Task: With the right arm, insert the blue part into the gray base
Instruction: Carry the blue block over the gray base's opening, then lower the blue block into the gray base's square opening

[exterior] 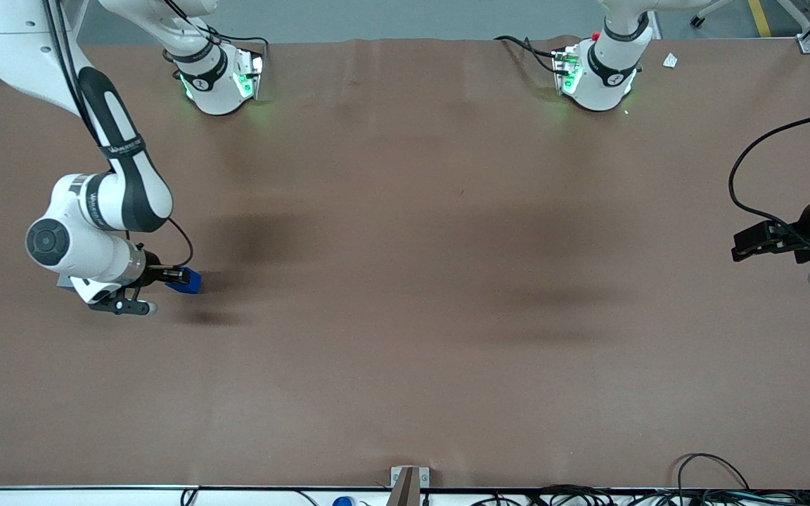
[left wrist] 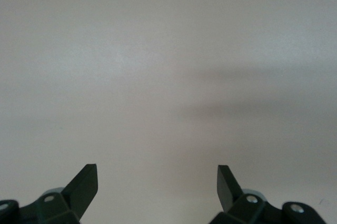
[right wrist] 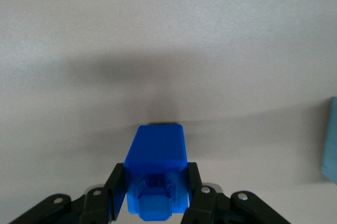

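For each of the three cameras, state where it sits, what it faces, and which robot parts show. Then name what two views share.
Front view: high, facing the robots across the brown table; shows both arms, with the gripper at the working arm's end, shut on the blue part.
Left wrist view: on the parked arm, facing bare table; its own fingers show.
Right wrist view: on the working arm, facing the gripper and blue part.
Shared: front and right wrist both show the blue part.
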`<act>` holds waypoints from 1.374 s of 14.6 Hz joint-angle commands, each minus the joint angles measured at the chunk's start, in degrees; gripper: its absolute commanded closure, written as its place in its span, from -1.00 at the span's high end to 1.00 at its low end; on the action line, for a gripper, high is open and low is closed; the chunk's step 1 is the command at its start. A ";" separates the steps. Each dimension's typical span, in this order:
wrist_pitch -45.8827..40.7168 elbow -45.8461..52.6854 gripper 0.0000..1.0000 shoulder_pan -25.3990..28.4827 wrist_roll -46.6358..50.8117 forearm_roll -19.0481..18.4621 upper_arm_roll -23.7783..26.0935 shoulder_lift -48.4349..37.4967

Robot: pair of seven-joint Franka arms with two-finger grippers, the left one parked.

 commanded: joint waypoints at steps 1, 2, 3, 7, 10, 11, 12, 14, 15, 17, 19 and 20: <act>-5.56 3.61 -0.83 -3.69 -2.44 0.77 0.49 -2.53; -6.70 4.32 -0.85 -4.92 -4.28 0.77 0.41 -3.32; -9.41 5.28 -0.87 -6.32 -6.04 0.77 0.32 -3.77; -18.22 10.12 -0.90 -13.18 -14.20 0.69 0.23 -4.21; -16.74 10.12 -0.92 -16.61 -18.88 -0.54 0.14 -3.77; -15.69 9.78 -0.92 -17.23 -20.02 -1.85 0.14 -3.77; -15.33 9.77 -0.92 -18.02 -20.73 -2.38 0.14 -3.60; -14.89 9.69 -0.92 -18.29 -21.26 -2.91 0.14 -3.42; -14.80 9.68 -0.93 -18.29 -21.35 -3.87 0.14 -3.33; -14.36 9.77 -0.93 -19.08 -21.35 -4.50 0.14 -2.02; -13.22 9.68 -0.92 -20.39 -21.44 -4.59 0.14 -0.79; -13.22 9.68 -0.92 -20.57 -21.44 -4.59 0.14 -0.61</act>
